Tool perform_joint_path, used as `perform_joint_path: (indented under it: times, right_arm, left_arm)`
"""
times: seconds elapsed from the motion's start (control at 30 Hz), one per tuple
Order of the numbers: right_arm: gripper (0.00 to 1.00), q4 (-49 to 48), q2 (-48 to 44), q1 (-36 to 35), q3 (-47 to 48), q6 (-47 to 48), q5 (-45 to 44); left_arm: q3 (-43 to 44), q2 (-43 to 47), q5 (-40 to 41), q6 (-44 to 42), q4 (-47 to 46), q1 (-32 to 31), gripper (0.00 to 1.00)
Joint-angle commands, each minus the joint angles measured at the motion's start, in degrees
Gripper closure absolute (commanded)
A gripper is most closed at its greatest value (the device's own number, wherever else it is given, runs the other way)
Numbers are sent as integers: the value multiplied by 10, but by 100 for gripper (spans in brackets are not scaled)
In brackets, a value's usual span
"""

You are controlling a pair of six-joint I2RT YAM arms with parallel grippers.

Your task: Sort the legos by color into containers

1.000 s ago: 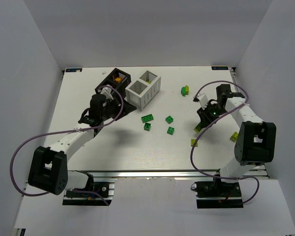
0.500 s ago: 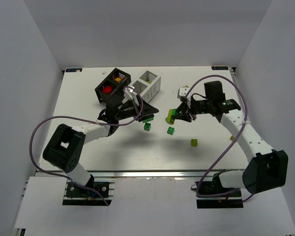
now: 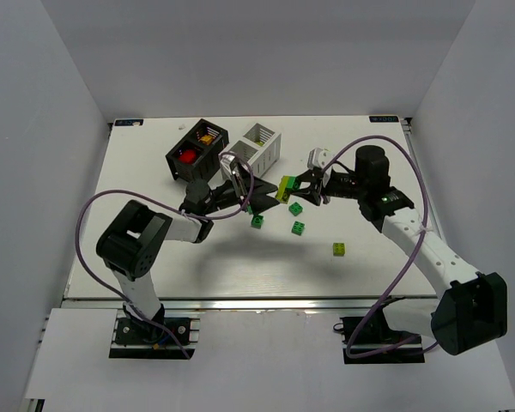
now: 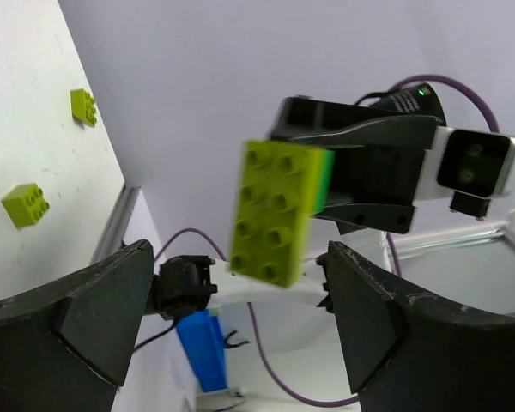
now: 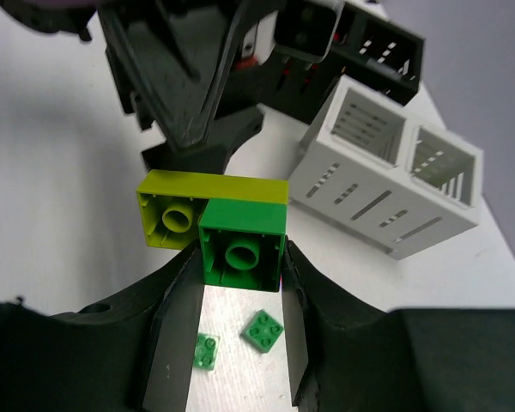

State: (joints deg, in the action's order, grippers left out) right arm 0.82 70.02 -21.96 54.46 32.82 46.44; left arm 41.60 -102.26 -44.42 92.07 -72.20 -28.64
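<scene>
Splitting a stuck pair before sorting, by the look of it. Held aloft over the counter [image 3: 240, 257] in the right gripper [image 5: 238, 276], clamped firmly on the small green brick [image 5: 240, 245]. Joined to that, a longer yellow-green brick [image 4: 275, 215], jutting past the fingertips toward the left gripper [image 3: 264, 192]. Jaws there spread wide, one on either side of the yellow-green piece, not touching it.

Next, probably: close on the yellow-green brick alone, squarely, then pull straight apart.

Hard glossy plastic, crisp edges, round studs on one face, round hollows on another. Beyond both grippers, slatted white container [image 5: 386, 184] and black container [image 3: 193, 154]. Below, loose green legos [image 3: 299, 209].
</scene>
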Motion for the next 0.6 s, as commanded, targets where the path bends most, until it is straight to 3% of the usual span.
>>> perform_joint_path:
  times: [0.0,0.57]
  right_arm:
    - [100,-92,-16,-3,-2,-42,-11]
    - [100,-137,-1,-20,-21,-77,-23]
  left_arm:
    - [0,-11,-12,70,-207,-4,9]
    - [40,-58,-6,152,-318,-10,26]
